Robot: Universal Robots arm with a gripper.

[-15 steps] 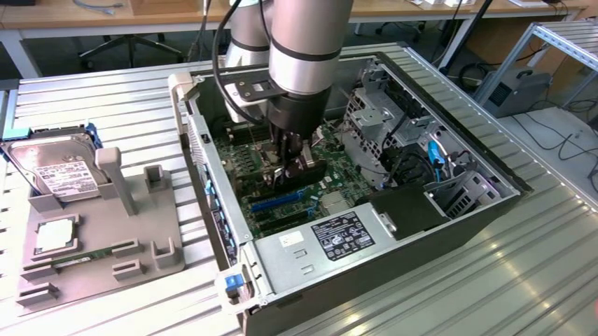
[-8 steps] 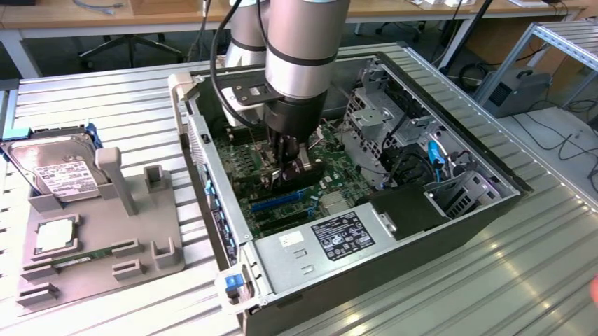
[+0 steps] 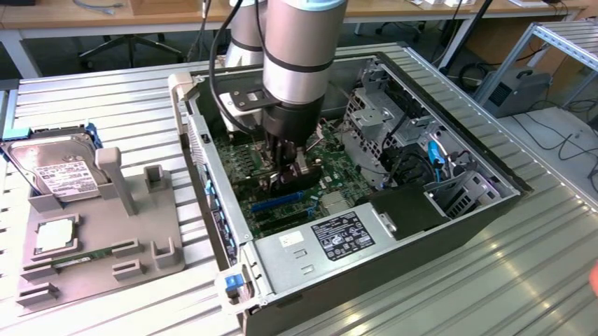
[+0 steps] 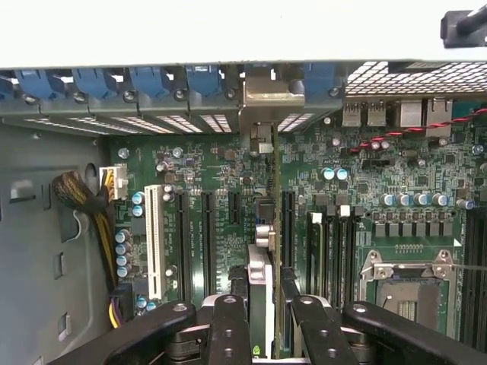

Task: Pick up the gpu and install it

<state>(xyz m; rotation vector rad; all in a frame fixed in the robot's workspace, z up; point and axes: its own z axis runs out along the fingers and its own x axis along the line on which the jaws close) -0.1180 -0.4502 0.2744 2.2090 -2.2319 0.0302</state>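
we have the gpu (image 4: 262, 228) edge-on between our jaws, which are closed on its top edge, inside the open computer case (image 3: 449, 210), standing upright over the motherboard (image 4: 213, 198) slots with its silvery bracket (image 4: 262, 114) against the rear slot wall. we judge it light, stiff and fragile, best held by its bare edge. room is tight: the drive cage (image 3: 374, 126) and power supply (image 3: 327, 238) flank the gripper (image 3: 285, 171), and other slots lie just beside the card.
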